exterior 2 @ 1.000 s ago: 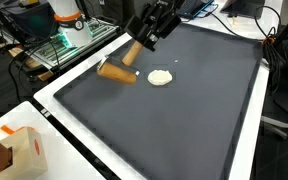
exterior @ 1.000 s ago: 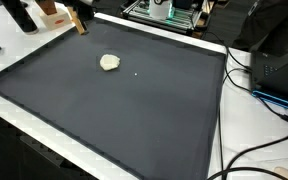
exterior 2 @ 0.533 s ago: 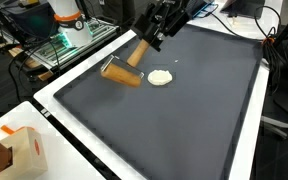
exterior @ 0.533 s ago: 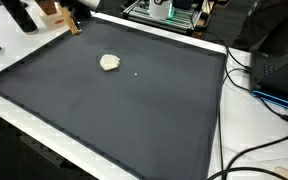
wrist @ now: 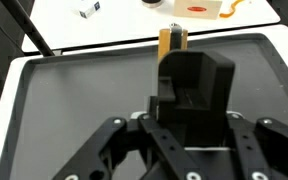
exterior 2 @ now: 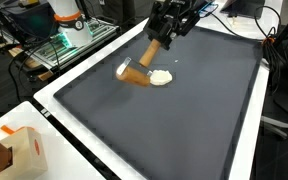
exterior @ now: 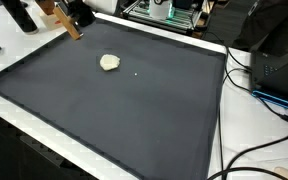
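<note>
- One pincer is clamped narrow on the handle of a wooden roller, which hangs tilted with its cylinder end lowest
- Pale dough lump lies on the black mat that covers the surface; in an exterior view the cylinder shows just left of it
- In an exterior view the wooden roller is over the mat's far left corner, well apart from the dough lump
- Wrist view shows the cylinder beyond the dark fingers
- Cardboard box stands near left, off the mat
</note>
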`<state>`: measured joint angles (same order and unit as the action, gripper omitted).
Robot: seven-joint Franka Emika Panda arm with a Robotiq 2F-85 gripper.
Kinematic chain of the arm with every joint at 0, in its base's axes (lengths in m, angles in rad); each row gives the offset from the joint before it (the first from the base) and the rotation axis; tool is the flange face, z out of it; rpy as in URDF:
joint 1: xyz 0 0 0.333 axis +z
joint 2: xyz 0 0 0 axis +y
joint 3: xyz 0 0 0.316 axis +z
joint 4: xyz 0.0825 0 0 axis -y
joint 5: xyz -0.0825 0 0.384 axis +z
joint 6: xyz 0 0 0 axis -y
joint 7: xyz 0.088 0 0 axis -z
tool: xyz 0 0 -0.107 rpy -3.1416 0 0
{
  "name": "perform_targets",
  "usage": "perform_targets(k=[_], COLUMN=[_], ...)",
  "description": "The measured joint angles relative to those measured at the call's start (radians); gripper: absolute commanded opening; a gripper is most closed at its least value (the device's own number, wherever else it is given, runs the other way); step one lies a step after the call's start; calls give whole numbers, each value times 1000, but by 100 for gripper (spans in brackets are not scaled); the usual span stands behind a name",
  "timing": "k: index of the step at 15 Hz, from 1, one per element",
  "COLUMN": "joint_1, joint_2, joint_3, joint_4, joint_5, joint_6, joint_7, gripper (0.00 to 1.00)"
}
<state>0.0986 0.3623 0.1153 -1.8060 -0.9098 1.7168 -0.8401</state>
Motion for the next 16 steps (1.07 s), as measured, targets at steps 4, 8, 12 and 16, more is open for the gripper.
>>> perform_targets(k=[4,8,12,16], joint_1=[0,0,0,-2], joint_2=[6,13,14,13], joint_3=[7,11,12,13], joint_4=[-1,-2,-5,-12], joint_5=[0,0,-1,-10], joint_6=[13,20,52,136], joint_7=[-68,-112,-171,-250], gripper=[24,24,24,24])
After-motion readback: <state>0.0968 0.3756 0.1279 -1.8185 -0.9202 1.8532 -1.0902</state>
